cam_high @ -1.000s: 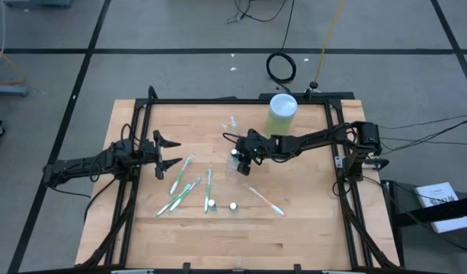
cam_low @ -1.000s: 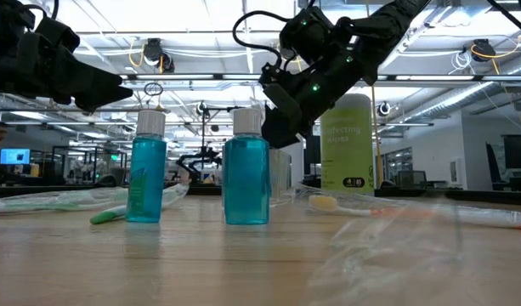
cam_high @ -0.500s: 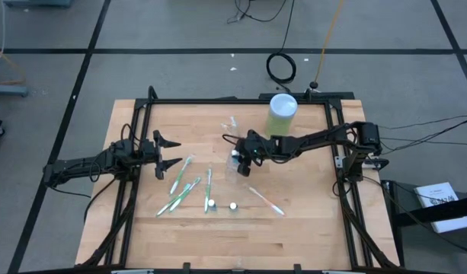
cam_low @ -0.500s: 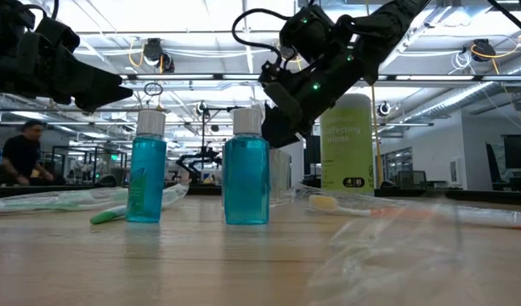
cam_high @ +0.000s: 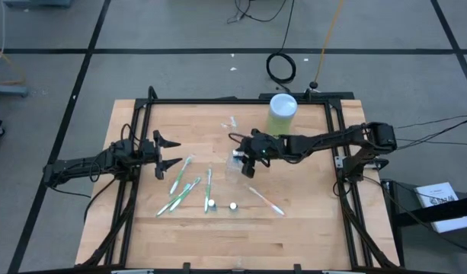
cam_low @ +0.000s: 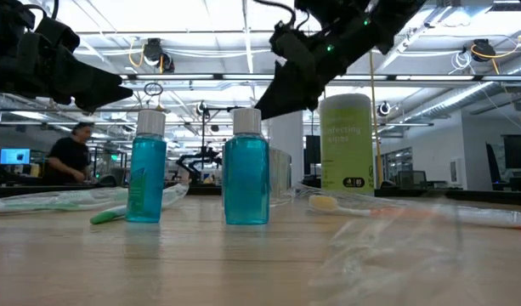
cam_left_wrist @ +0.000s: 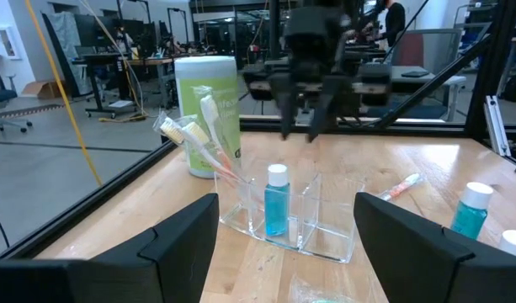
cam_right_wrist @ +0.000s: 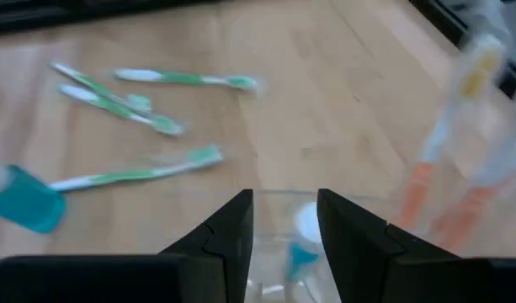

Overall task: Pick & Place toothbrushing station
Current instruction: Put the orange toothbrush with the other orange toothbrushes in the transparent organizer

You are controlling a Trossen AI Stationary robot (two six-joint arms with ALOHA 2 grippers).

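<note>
Even overhead light is falling on the table [cam_high: 294, 228]; shadows are lying faint and short. In the low view, ceiling strip lights [cam_low: 243, 17] are glaring and you are seeing the near table edge blurring out of focus. The right wrist view is smearing the green toothbrushes [cam_right_wrist: 140, 114] with motion blur. Left wrist view is staying fairly sharp.

Right wrist view: orange toothbrushes [cam_right_wrist: 460, 160] blurred; blue bottle [cam_right_wrist: 18, 198] cut off at edge.
</note>
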